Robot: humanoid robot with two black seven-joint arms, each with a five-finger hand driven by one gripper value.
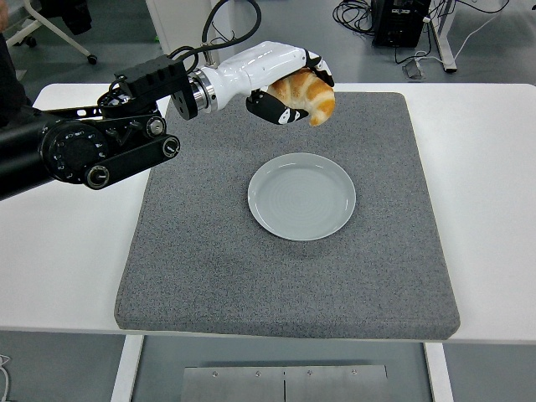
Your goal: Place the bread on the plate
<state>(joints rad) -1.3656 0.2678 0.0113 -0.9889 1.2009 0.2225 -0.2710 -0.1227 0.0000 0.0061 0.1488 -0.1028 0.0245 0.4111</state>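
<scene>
The left hand (pixel 285 84) curls its fingers around a golden, curved croissant-shaped bread (pixel 308 94), held above the grey mat (pixel 209 251) beyond the plate (pixel 301 197).

The golden-brown crescent bread (pixel 308 95), paler orange along its ridges, sits in the glossy white left hand (pixel 285 84) with black fingertips and black joint bands. Behind the hand runs a matte black arm (pixel 92 151). Below the hand lies a plain pale grey-blue round plate (pixel 301 197) on a speckled dark grey foam mat (pixel 209 251), itself on a plain white table (pixel 486 167).
</scene>
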